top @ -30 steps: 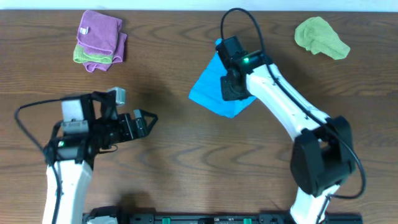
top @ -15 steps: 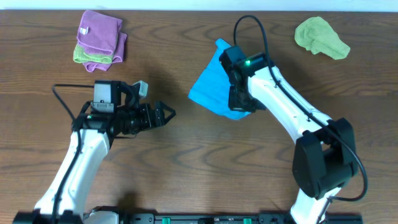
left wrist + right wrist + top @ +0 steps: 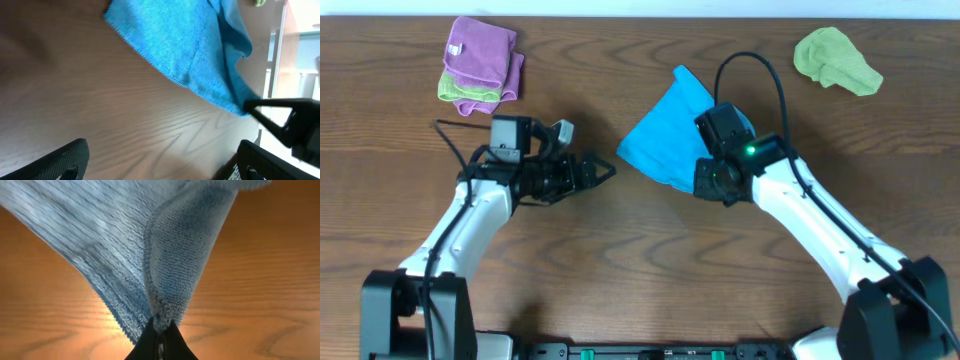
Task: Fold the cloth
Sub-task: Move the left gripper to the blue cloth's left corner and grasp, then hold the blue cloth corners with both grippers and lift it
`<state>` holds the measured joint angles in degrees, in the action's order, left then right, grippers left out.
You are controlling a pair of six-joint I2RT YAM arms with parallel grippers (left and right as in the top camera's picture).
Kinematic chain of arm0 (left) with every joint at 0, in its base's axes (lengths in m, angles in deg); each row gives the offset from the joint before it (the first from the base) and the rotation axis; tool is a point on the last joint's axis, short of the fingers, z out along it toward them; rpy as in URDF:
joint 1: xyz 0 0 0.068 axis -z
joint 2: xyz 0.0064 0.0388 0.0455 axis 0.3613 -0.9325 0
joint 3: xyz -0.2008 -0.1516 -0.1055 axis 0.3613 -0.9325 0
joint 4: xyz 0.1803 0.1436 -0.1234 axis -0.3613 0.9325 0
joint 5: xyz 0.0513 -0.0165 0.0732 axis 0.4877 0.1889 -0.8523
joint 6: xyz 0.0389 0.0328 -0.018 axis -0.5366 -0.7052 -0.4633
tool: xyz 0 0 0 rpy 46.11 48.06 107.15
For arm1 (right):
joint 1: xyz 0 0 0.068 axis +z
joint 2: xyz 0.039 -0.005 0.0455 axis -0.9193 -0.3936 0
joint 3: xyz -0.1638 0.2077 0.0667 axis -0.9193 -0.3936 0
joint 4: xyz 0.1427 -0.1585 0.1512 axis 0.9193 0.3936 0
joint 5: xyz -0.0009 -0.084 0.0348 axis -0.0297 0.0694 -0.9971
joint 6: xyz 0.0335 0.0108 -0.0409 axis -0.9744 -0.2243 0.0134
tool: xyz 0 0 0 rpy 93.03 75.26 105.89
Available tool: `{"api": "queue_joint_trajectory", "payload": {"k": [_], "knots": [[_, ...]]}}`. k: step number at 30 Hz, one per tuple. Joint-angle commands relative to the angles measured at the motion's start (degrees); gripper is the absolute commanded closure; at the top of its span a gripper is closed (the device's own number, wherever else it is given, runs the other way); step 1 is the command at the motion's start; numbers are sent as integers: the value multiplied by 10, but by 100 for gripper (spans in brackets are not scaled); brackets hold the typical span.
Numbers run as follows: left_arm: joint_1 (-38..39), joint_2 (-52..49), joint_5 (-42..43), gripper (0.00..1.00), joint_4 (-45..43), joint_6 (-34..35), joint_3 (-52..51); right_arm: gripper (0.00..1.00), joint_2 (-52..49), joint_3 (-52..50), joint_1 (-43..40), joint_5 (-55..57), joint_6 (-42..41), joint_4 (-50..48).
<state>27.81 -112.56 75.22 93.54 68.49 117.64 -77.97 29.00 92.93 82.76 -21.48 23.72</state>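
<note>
Compared with 1 second ago, the left gripper point(image 3: 607, 171) has come much closer to the blue cloth point(image 3: 668, 135). Its 2 fingers point(image 3: 56, 161) stand apart, just beside the cloth's left corner and not touching it. The right gripper point(image 3: 703, 181) has drawn back toward the robot and is pinched on the cloth's near edge, so a fold is raised there. The rest of the cloth lies on the table point(image 3: 650, 270), near its middle, and the right arm covers part of its right side. A purple cloth point(image 3: 480, 45) on a flat green cloth point(image 3: 458, 93) lies far left, and a crumpled green cloth point(image 3: 836, 60) far right, both well apart.
</note>
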Motion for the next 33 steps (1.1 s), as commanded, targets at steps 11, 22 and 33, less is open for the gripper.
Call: {"api": "queue_joint_trajectory", "payload": {"k": [11,22,33], "knots": [[17,-107,-15,5,-54,0,47,98,47,-96,-2,-54,27,-68],[21,-176,-30,5,-119,14,97,99,113,-141,-2,-80,38,-79],[69,-204,-74,5,-118,22,122,98,114,-141,-2,-91,38,-79]]}}
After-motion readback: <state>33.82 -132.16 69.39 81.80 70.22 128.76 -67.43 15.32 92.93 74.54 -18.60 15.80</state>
